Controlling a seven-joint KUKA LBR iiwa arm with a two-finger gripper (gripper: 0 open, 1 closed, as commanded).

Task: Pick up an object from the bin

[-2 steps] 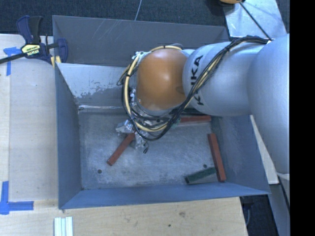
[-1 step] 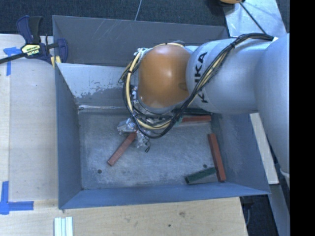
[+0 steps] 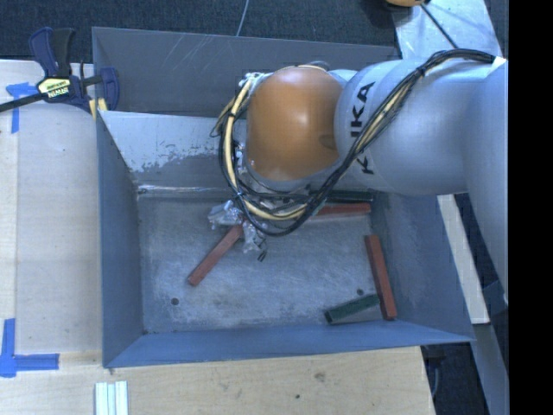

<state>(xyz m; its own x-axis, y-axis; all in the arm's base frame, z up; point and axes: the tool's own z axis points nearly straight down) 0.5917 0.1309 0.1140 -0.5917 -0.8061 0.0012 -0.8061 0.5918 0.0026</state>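
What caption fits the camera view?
Gripper at the upper end of a brown stick lying diagonally in the bin.

The bin (image 3: 121, 232) is dull grey metal, its floor scuffed and rough. The reddish-brown stick (image 3: 213, 257) looks matt, the dark green stick (image 3: 352, 309) too. The arm's orange cover (image 3: 289, 124) shines smooth, glossy.

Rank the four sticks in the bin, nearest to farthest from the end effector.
1. Left brown stick, left of centre, its upper end right at the end effector.
2. Back red stick, by the rear wall, under the arm.
3. Green stick, front right, and right brown stick, by the right wall: too close to call.
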